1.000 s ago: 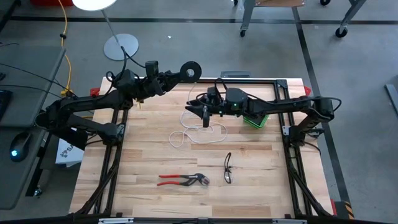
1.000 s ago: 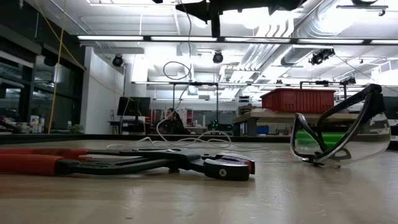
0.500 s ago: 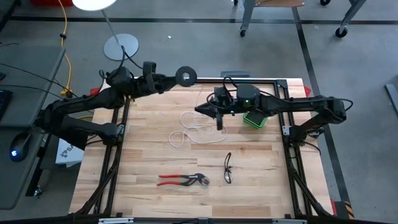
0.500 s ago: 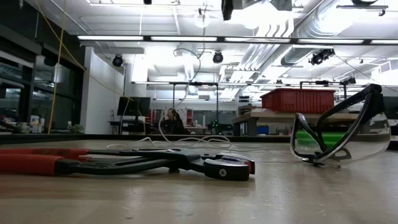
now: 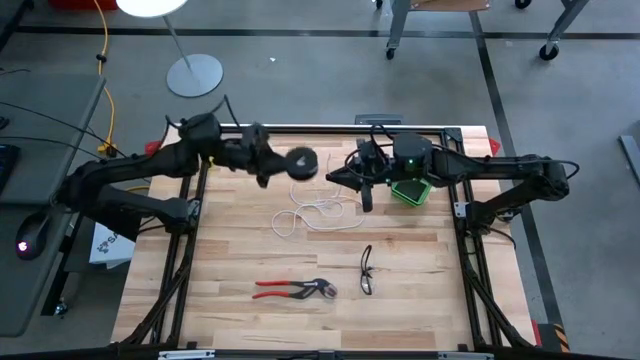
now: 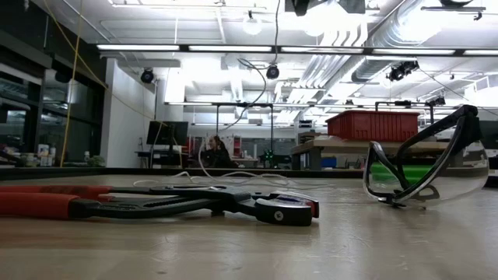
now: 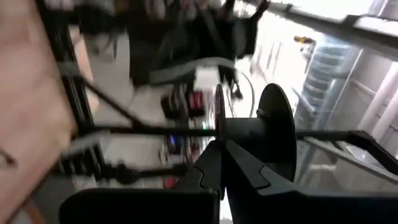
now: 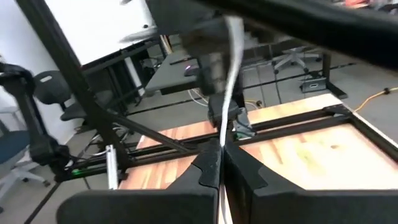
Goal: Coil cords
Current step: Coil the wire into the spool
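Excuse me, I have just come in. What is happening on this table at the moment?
A two-armed robot is coiling a thin white cord. The left gripper is shut on a small black round spool, held above the far side of the wooden table. The right gripper is shut on the cord beside it. Much of the cord lies in loose loops on the table. Red-handled pliers and clear safety glasses lie untouched nearer the front.
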Tool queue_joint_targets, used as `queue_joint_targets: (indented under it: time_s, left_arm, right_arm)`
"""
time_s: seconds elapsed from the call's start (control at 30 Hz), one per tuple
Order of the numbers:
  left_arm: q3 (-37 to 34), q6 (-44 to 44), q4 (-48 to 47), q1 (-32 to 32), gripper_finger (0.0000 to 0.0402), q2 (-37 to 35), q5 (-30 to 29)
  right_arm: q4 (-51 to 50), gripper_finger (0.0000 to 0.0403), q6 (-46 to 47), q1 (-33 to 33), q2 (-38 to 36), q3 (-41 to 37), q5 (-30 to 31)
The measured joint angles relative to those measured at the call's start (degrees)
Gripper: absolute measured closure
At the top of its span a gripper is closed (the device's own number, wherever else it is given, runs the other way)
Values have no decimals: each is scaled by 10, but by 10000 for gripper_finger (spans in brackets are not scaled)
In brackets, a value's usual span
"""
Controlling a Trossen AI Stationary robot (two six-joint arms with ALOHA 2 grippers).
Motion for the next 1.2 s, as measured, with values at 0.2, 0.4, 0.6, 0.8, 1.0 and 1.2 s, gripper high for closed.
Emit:
queue_joint_targets:
  time_s: [0.2, 0.4, 0.6, 0.8, 1.0, 1.2]
  left_arm:
    - [0, -51, 102, -13, 401, 58, 14]
    - [55, -73, 161, -13, 401, 138, 67]
    - [136, -15, 148, -4, 401, 193, 126]
    - [170, 17, 124, 16, 401, 199, 134]
    - [184, 37, 121, 28, 401, 199, 123]
    - [185, 39, 128, 31, 401, 198, 100]
  right_arm:
    - [56, 402, -9, 0, 5, 0, 22]
    - [98, 403, 5, 0, 27, 0, 25]
    - [79, 403, 17, 2, 27, 0, 15]
    - [77, 403, 26, 2, 20, 0, -7]
    - [84, 402, 81, 2, 20, 0, -21]
    - [86, 365, 87, 2, 20, 0, -70]
